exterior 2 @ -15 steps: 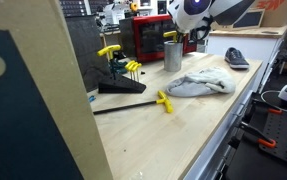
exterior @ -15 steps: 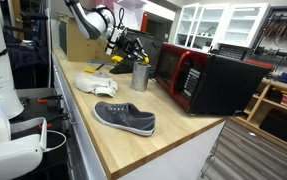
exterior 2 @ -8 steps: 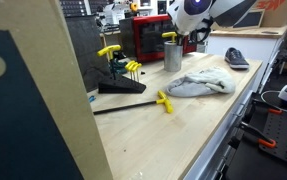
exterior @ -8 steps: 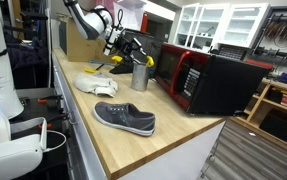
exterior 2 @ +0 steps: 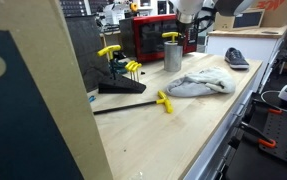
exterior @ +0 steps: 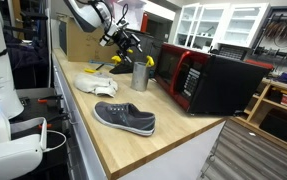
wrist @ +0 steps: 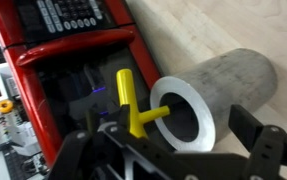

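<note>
A grey metal cup stands on the wooden counter in front of the red microwave. A yellow T-handle tool sticks out of its mouth. In the wrist view the cup lies just below my gripper. The jaws stand wide apart, one black finger on each side, and nothing is between them. In both exterior views the gripper hangs a little above the cup, clear of the tool's handle.
A grey shoe and a crumpled white cloth lie on the counter. The red microwave stands behind the cup. A rack of yellow-handled keys and a loose yellow-handled tool sit further along.
The jaws have gone from nearly shut on the yellow tool's handle to wide open. The gripper has moved a little way across at the same height, and the tool stays in the cup.
</note>
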`<action>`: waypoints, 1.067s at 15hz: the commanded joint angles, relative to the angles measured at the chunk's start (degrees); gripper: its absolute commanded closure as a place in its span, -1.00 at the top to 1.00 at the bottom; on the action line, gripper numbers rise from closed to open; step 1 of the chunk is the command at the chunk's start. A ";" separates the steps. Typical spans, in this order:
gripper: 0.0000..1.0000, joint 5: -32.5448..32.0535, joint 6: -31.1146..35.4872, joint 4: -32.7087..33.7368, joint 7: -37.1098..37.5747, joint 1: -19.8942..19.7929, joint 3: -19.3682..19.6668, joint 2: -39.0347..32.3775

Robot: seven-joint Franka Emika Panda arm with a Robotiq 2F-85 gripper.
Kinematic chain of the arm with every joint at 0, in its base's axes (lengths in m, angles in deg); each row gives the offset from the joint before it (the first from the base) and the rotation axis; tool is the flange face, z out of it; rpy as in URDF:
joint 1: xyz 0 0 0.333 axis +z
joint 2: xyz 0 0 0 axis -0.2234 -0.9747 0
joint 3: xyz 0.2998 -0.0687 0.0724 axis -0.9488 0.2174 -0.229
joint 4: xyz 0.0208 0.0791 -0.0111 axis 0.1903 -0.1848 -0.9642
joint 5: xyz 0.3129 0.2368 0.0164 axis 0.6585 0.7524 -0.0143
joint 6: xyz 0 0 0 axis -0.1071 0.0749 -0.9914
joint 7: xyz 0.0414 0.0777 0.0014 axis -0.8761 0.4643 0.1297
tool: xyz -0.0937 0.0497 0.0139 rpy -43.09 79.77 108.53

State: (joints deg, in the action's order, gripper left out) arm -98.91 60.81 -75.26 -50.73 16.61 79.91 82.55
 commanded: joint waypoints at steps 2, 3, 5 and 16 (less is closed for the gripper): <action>1.00 22.07 4.99 -2.72 -19.16 -0.23 2.42 3.44; 1.00 27.41 4.53 -2.74 -23.28 2.30 5.25 3.42; 1.00 38.19 2.50 -2.56 -31.22 5.62 8.97 3.56; 1.00 75.59 -23.03 9.63 -52.00 3.63 8.17 7.21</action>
State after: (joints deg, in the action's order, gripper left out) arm -26.64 42.62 -69.37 -100.61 23.03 89.75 89.82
